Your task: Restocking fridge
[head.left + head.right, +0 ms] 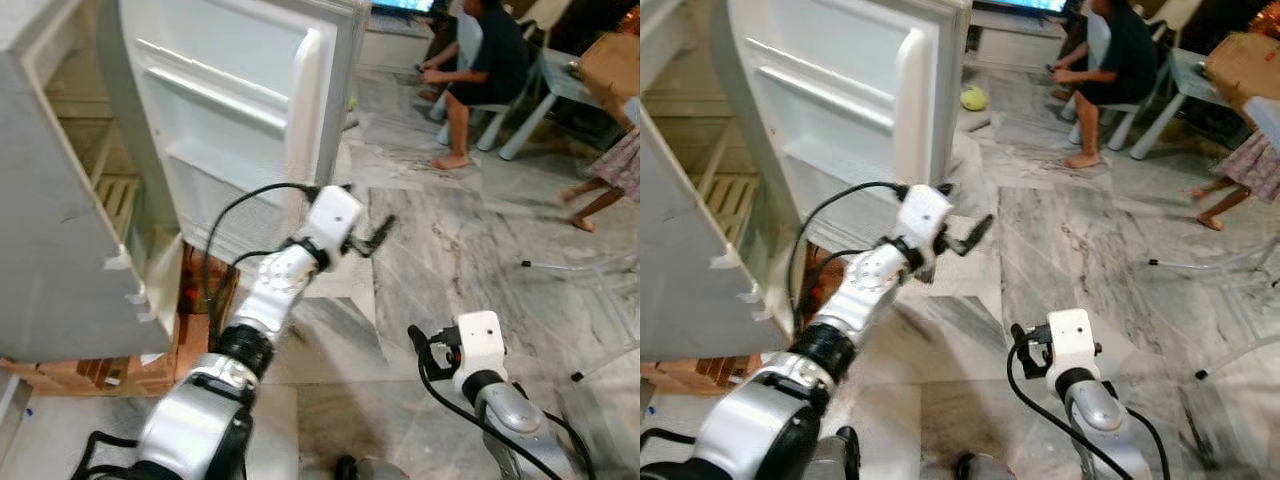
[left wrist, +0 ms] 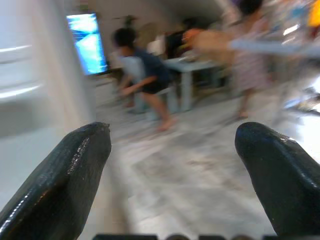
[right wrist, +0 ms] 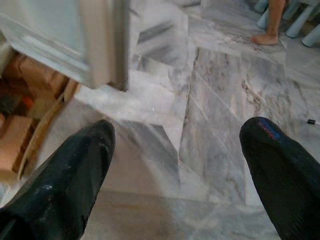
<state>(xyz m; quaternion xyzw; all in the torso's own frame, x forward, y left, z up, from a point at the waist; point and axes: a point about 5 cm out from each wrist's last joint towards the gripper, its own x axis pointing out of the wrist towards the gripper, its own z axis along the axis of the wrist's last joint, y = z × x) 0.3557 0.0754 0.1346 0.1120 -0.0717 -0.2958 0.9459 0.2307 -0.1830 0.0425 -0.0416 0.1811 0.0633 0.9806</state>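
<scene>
Fridge door (image 1: 235,90) is being seen swung wide open, long axis upright, inner shelves facing sideways. Left end effector (image 1: 378,236) is being held released and empty just beside the door's free edge. Right end effector (image 3: 180,165) is being held released, well above the floor, away from the door. A seated person (image 1: 480,70) is being seen well beyond the door.

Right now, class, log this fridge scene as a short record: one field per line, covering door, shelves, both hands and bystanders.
fridge door: swung open, door racks bare
fridge shelves: nothing seen on them
left hand: raised by the door's edge, fingers apart, holding nothing
right hand: well above the marble floor, fingers apart, holding nothing
person: seated on a stool in the background
</scene>
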